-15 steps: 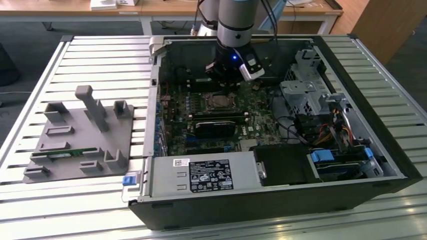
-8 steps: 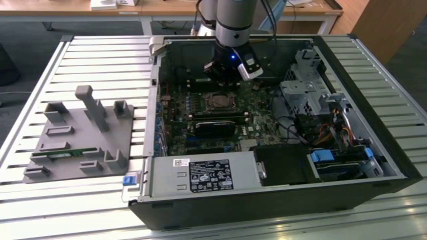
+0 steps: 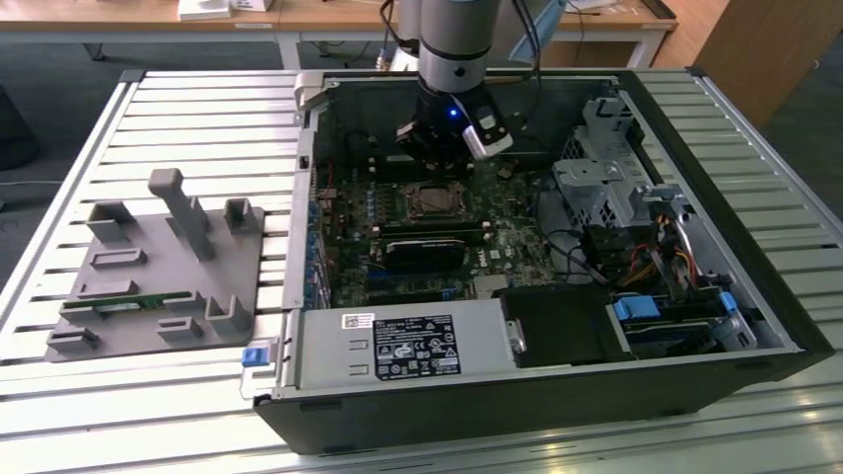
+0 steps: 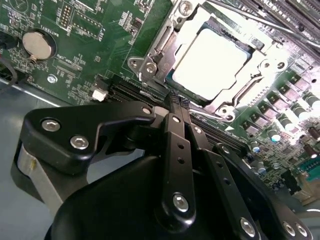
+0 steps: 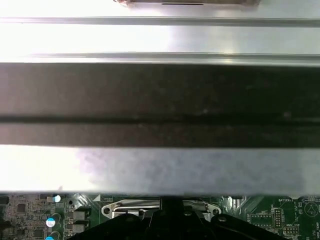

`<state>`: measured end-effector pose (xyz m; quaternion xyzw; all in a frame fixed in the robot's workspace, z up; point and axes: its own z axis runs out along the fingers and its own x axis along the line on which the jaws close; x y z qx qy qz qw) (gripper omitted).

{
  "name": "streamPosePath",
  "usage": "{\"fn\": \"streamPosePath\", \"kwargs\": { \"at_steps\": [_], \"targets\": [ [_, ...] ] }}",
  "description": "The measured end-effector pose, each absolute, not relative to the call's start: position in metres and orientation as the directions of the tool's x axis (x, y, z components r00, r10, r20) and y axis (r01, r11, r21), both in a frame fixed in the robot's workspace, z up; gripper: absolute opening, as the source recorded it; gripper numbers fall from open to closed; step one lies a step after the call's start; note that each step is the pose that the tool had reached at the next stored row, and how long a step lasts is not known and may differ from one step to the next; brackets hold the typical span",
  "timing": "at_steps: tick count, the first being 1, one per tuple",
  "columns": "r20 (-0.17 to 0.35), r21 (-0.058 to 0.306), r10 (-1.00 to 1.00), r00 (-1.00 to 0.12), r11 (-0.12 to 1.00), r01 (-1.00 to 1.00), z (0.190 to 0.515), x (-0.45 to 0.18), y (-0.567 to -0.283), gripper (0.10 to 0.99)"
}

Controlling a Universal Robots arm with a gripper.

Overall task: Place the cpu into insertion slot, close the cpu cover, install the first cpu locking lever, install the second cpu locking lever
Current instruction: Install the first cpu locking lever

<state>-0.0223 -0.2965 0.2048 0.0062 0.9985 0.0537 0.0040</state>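
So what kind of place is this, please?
Probably a robotics lab or test workshop: a robot arm reaches into an open computer case on a slatted metal table, with wooden desks behind.

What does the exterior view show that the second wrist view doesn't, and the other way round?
Exterior view: the whole open computer case on a slatted table, a grey fixture block at its left, and the arm above the board.

Second wrist view: the cpu seated in the insertion slot, the silver cpu cover framing it, and a round coin battery.

Both: the green board and the black tool near the insertion slot, tips together.
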Motion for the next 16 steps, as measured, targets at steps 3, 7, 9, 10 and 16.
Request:
{"fn": "streamPosePath", "kwargs": {
  "at_steps": [3, 7, 9, 10, 16],
  "targets": [
    [-0.007, 0.109, 0.006, -1.0, 0.994, 0.005, 0.2048, -0.0224, -0.2958, 0.106],
    [-0.007, 0.109, 0.001, -1.0, 0.994, 0.0, 0.2048, -0.0223, -0.2935, 0.106],
    [-0.007, 0.109, 0.0, -1.0, 0.994, 0.0, 0.2048, -0.022, -0.2924, 0.106],
    [-0.007, 0.109, 0.0, -1.0, 0.994, -0.001, 0.2047, -0.0216, -0.2919, 0.106],
    [-0.007, 0.109, 0.0, -1.0, 0.994, -0.001, 0.204, -0.017, -0.2908, 0.106]
  ]
}}
